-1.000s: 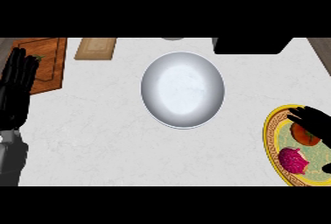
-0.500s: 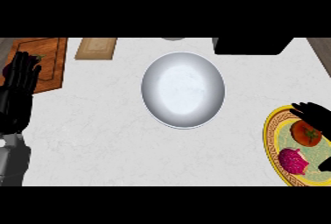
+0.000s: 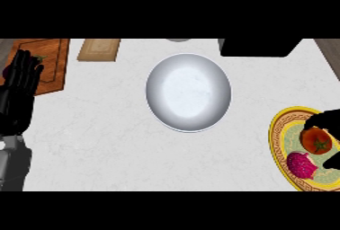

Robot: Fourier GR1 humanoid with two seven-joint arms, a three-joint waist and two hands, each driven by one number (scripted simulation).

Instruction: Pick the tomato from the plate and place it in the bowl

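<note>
While right hand (image 3: 327, 120) fingers curl over tomato (image 3: 317, 140) | on plate (image 3: 279, 134) | left hand (image 3: 19, 90) fingers straight

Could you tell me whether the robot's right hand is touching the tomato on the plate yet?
Cannot tell. In the head view the right hand sits right over the tomato on the plate, overlapping its top edge, but this steep angle doesn't show contact or a gap.

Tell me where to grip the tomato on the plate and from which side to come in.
Grip the tomato across its round sides, coming from above and the right, where the right hand already curls over it. A magenta item crowds its near side on the plate, so keep fingers off that side.
</note>
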